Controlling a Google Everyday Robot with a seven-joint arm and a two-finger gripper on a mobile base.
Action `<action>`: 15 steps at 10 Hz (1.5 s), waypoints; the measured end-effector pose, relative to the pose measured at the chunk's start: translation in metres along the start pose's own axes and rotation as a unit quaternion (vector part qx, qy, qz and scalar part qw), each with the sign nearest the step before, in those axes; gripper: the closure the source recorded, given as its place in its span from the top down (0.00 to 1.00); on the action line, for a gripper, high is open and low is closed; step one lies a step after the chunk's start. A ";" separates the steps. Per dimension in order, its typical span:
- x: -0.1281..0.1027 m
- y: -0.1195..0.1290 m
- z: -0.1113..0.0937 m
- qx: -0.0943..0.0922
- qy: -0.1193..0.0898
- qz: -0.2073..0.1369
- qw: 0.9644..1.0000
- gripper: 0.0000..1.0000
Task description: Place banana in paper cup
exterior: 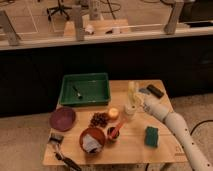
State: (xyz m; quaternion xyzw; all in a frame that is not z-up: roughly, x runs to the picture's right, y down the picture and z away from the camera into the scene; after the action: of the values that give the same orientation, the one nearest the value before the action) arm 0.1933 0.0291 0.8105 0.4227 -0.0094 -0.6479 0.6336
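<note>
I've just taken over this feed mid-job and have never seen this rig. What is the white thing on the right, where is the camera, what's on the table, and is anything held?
The white jointed thing is the robot's single arm, reaching in from the lower right. Its gripper is at the arm's tip, over the right half of the table.

There is one camera, looking down on the table; where it is mounted is unknown.

On the table are a green tray, a purple plate, a round yellow-orange object, a red bowl, a dark red cup and a green sponge.

The banana stands upright with its lower end at the paper cup, and the gripper is right beside it. Whether the gripper actually grips the banana cannot be told.
</note>
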 end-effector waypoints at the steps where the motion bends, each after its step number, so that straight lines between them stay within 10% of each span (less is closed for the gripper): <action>1: 0.003 0.000 -0.001 -0.001 0.009 -0.010 1.000 0.00; 11: 0.004 -0.022 -0.009 0.019 0.039 -0.062 0.997 0.03; 15: 0.002 -0.026 -0.013 0.027 0.057 -0.073 0.995 0.42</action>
State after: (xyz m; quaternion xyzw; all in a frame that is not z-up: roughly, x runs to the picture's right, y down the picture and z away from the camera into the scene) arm 0.1798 0.0394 0.7871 0.4753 0.0404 -0.6666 0.5728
